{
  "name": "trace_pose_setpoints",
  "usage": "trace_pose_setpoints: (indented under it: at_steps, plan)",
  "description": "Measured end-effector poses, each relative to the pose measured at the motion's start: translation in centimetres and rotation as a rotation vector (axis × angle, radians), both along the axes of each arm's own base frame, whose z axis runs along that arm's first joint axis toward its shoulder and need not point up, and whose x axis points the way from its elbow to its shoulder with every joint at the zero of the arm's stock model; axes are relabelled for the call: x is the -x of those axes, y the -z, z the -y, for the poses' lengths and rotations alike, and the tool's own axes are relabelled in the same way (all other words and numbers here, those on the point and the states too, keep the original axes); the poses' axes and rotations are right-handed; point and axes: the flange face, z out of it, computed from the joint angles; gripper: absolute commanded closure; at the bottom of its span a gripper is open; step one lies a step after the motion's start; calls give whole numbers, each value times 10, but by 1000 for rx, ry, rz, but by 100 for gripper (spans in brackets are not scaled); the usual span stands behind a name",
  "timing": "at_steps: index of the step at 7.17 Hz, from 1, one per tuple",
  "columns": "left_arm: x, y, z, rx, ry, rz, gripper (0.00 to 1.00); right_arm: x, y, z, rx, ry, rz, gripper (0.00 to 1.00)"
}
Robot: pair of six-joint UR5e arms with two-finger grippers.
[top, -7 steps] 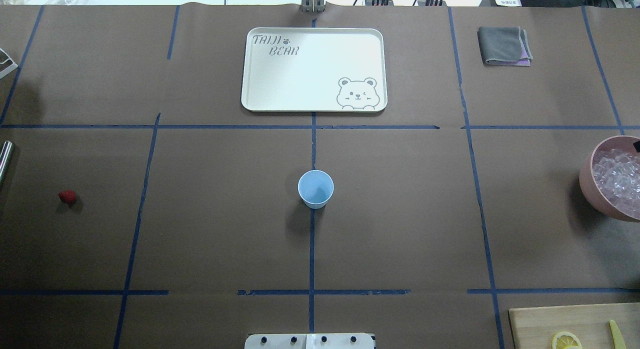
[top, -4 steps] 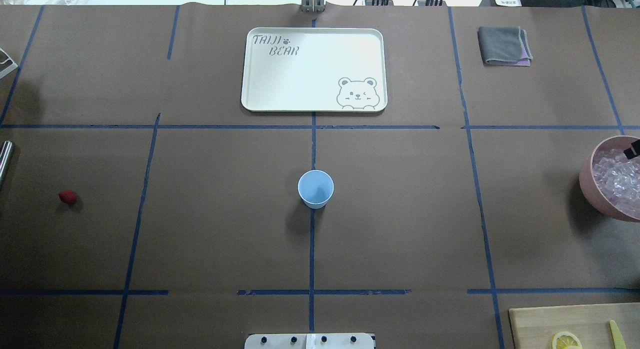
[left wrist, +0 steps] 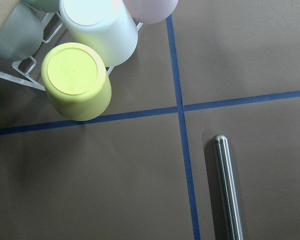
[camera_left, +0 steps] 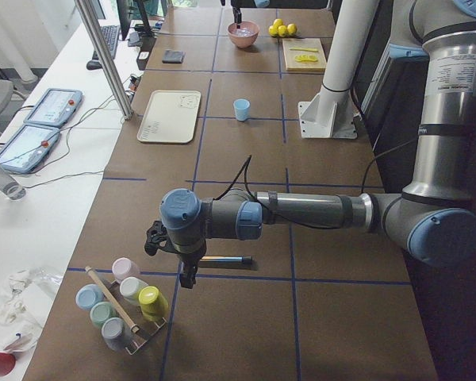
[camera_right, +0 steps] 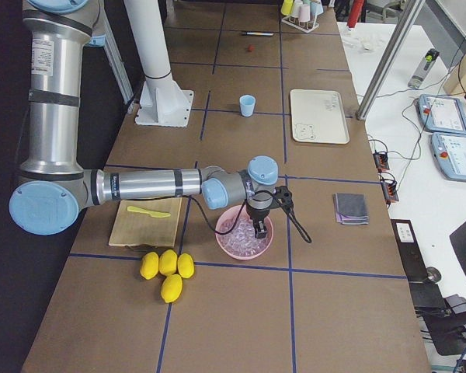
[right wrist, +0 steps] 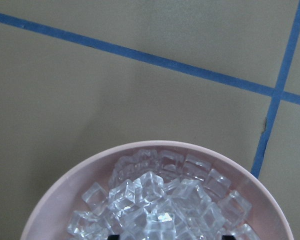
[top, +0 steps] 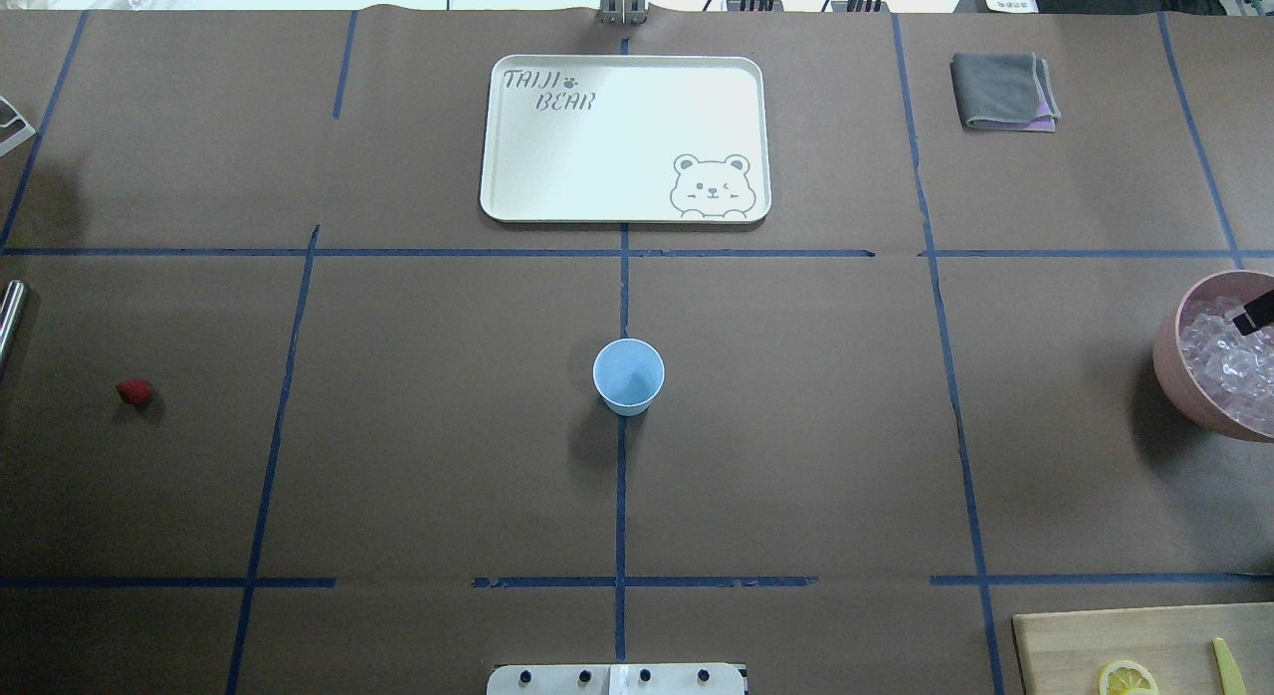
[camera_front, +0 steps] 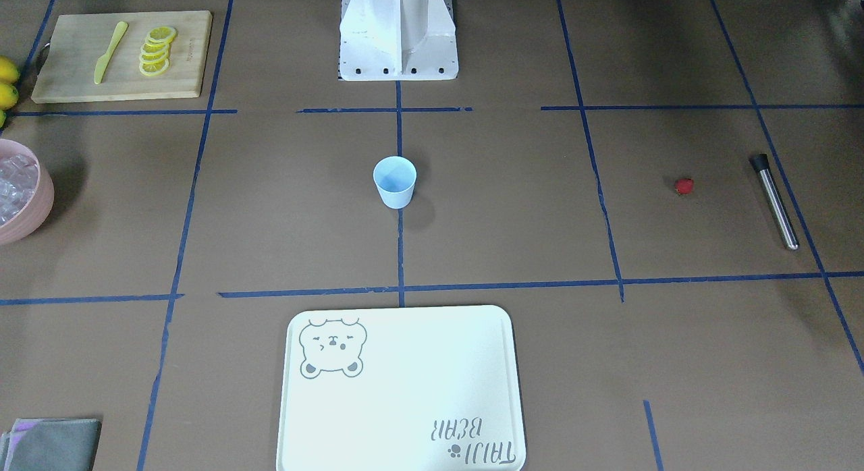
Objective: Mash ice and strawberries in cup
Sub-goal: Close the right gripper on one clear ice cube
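The cup stands upright mid-table on the centre tape line. The strawberry lies well apart to its left, near the steel rod where the left gripper hangs. Slightly farther, at the right edge, the right gripper hangs over the ice in the pink bowl; I cannot tell either gripper's finger spread.

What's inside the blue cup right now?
Only bare blue floor shows in the cup; its near inner wall is hidden. The strawberry lies on the table, the ice in the pink bowl.
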Motion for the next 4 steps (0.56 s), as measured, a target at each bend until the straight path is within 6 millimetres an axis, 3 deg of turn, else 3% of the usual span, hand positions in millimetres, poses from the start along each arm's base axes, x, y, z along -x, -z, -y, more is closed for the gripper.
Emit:
trace_pose_setpoints:
  at_steps: [4]
  plan:
    - [0,1,0,-4,-1,0,0,11,-7,-4,8,24,-19,32]
